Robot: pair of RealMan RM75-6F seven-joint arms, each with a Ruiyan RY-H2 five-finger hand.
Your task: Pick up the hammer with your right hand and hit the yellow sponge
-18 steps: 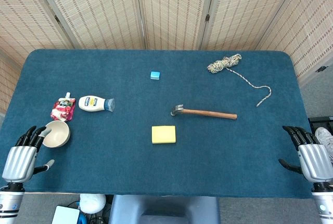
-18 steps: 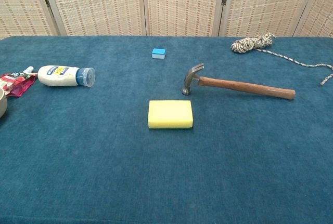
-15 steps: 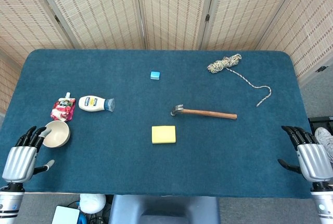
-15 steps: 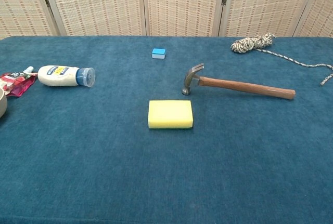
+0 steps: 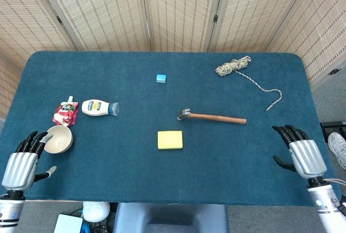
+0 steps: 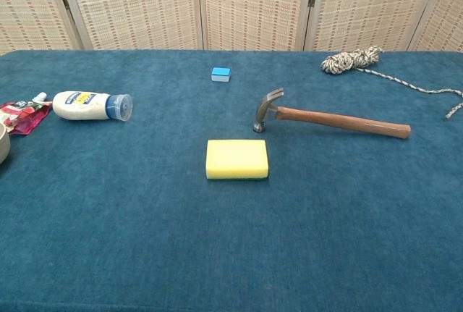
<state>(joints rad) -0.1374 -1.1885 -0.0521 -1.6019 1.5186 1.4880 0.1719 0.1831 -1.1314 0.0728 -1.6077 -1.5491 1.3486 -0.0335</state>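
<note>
Hammer (image 5: 212, 117) beside yellow sponge (image 5: 170, 139), right hand (image 5: 301, 155) apart.

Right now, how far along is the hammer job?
Nothing is done. The hammer lies flat on the table, untouched, its head near the yellow sponge. The right hand is empty with fingers apart, over the table's near right edge, well short of the handle. Left: reach, grasp, lift, strike.
</note>
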